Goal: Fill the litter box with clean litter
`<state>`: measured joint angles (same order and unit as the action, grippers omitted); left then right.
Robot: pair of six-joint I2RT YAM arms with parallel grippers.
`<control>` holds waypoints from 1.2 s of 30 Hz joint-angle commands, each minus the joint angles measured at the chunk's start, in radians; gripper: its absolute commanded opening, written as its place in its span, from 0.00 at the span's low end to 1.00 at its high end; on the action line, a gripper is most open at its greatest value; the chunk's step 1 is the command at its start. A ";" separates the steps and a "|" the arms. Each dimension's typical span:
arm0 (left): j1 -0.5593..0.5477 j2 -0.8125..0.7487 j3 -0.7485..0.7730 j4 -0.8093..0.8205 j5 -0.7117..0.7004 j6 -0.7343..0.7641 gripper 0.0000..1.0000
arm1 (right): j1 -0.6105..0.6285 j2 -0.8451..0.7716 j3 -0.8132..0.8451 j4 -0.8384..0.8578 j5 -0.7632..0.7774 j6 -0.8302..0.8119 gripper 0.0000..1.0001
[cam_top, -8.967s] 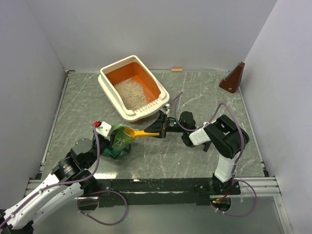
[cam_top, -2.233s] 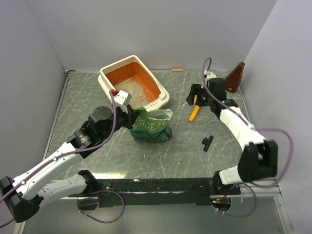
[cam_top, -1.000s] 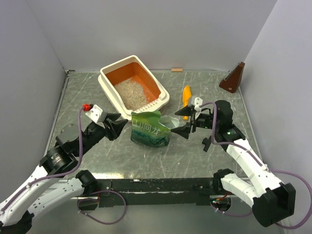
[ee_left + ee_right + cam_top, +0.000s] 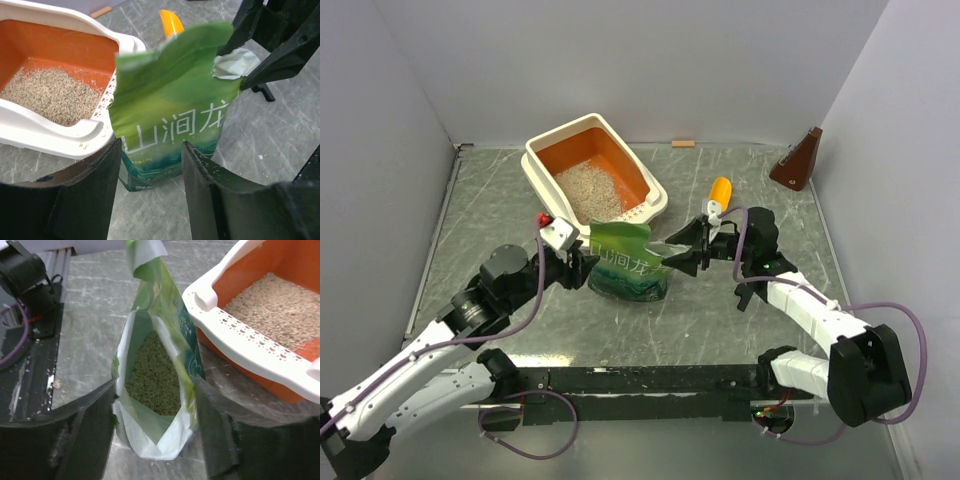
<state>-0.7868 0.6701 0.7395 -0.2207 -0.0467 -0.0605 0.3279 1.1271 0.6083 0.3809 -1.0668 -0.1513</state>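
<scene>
The left end effector (image 4: 150,146) is held open, fingers set either side of the green bag (image 4: 170,100) near its top. The right end effector (image 4: 154,387) is likewise spread around the bag's open mouth, though contact cannot be judged. The bag is stood upright at centre frame, just beside the litter box (image 4: 545,190), where clean litter (image 4: 588,190) is heaped. An orange scoop (image 4: 719,190) is seen on the table (image 4: 500,230), right of the box.

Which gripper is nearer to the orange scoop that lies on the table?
Right. The right gripper is close to the scoop, at the green bag's open side; the left gripper is across the bag, farther away.
</scene>
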 commanded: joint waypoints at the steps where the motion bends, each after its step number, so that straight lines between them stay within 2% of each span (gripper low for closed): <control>1: 0.053 0.037 -0.015 0.098 0.065 0.024 0.57 | 0.007 0.043 0.001 0.113 -0.076 0.039 0.60; 5: 0.129 0.063 -0.028 0.165 0.181 0.007 0.61 | 0.007 0.072 -0.012 0.167 -0.099 0.091 0.45; 7: 0.155 0.086 -0.031 0.194 0.221 0.014 0.63 | 0.007 0.080 -0.016 0.190 -0.101 0.107 0.32; 9: 0.182 0.112 -0.040 0.243 0.266 0.010 0.64 | 0.005 0.085 -0.019 0.216 -0.098 0.133 0.05; 10: 0.202 0.121 -0.051 0.273 0.303 -0.001 0.65 | 0.005 0.089 -0.024 0.229 -0.097 0.143 0.00; 17: 0.330 0.219 -0.077 0.406 0.620 -0.073 0.67 | -0.001 0.059 -0.031 0.239 -0.099 0.150 0.00; 22: 0.428 0.315 -0.144 0.625 0.859 -0.182 0.67 | -0.012 0.042 -0.042 0.251 -0.111 0.150 0.00; 25: 0.460 0.387 -0.144 0.708 1.019 -0.252 0.66 | -0.016 0.048 -0.058 0.298 -0.113 0.216 0.00; 28: 0.471 0.476 -0.124 0.751 1.090 -0.298 0.61 | -0.023 0.054 -0.067 0.332 -0.117 0.252 0.00; 30: 0.474 0.531 -0.120 0.843 1.142 -0.376 0.57 | -0.021 0.063 -0.061 0.331 -0.127 0.278 0.00; 34: 0.478 0.614 -0.124 1.052 1.215 -0.522 0.43 | -0.023 0.071 -0.070 0.342 -0.143 0.328 0.00; 36: 0.480 0.628 -0.126 1.089 1.234 -0.545 0.38 | -0.023 0.076 -0.076 0.345 -0.143 0.349 0.00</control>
<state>-0.3058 1.2781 0.5930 0.6422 1.0389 -0.4713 0.3134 1.2030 0.5465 0.6159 -1.1625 0.1379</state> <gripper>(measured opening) 0.415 0.012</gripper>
